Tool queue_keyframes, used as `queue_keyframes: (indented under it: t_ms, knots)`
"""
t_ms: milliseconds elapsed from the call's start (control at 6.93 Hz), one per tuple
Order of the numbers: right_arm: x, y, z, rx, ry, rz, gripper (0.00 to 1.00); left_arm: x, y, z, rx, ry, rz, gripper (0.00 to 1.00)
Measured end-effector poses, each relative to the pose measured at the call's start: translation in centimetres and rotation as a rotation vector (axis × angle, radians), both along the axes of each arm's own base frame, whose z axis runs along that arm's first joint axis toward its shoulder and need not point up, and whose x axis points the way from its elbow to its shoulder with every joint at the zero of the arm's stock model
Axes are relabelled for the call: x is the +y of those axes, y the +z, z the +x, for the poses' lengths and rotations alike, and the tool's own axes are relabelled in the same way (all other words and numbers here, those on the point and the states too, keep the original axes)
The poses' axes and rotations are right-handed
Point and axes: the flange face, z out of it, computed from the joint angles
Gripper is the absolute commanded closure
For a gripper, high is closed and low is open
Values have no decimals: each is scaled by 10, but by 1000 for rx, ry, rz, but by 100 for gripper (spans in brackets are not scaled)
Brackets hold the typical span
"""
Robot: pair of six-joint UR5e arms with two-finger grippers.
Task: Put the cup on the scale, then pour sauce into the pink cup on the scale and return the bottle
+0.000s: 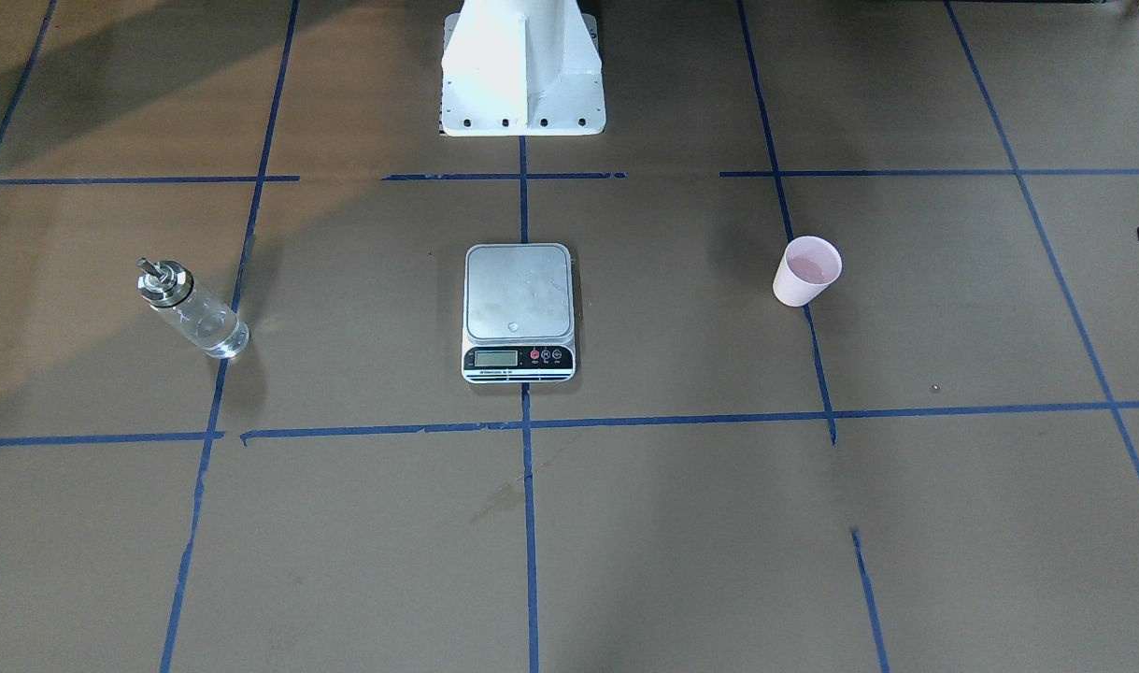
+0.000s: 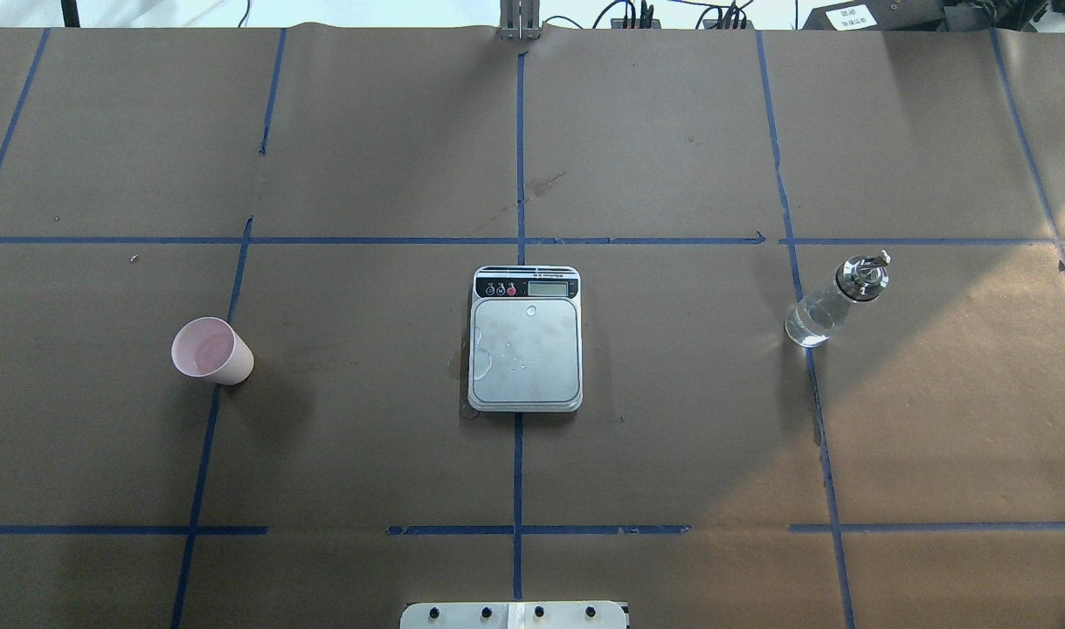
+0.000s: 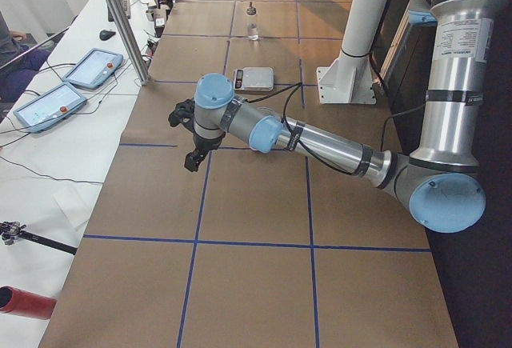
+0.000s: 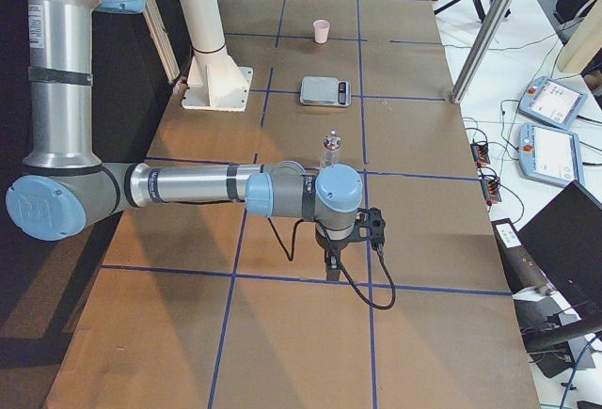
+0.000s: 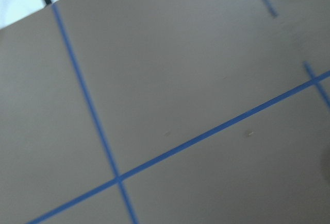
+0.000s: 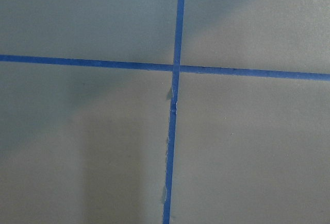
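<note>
The scale sits at the middle of the bench, straddling one of the blue tape lines, with bare brown paper open on all four of its sides. The cup stands upright well apart from the scale on the robot's left. The bottle stands upright equally far off on the robot's right, and nothing lies between either and the scale. Both arms hang beyond the cup and bottle, farther from the scale. The left gripper and right gripper each point down over bare bench, and from these side views I cannot tell how wide either one stands. Both wrist cameras show mostly paper and tape, the left one blurred. The scale's steel platform carries a few droplets, and its small display is too small to read. The cup is pale pink and tapered, its mouth open upward; whether anything is in it cannot be made out. The bottle is clear glass under a silver collar and thin spout, with colourless sauce in its lower part.
</note>
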Motion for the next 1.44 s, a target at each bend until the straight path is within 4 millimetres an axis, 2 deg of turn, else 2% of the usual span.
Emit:
queue_keyframes:
  t_ms: [289,578,866,1155,1444]
  knots:
    - [3,-3,-2,-30,0,2,0,-8,-12,40,115,46,-85,0]
    - [6,-1,-3,-37,-2,-1,0,-11,-38,70,147,-9,-211,0]
    - [4,-3,-2,-31,7,-4,0,12,-51,110,85,-150,-317,0]
    - [-3,-16,-2,-34,38,-10,0,38,-52,177,78,-269,-439,0]
    - [-3,-24,-2,-31,45,1,0,69,-42,238,95,-331,-530,0]
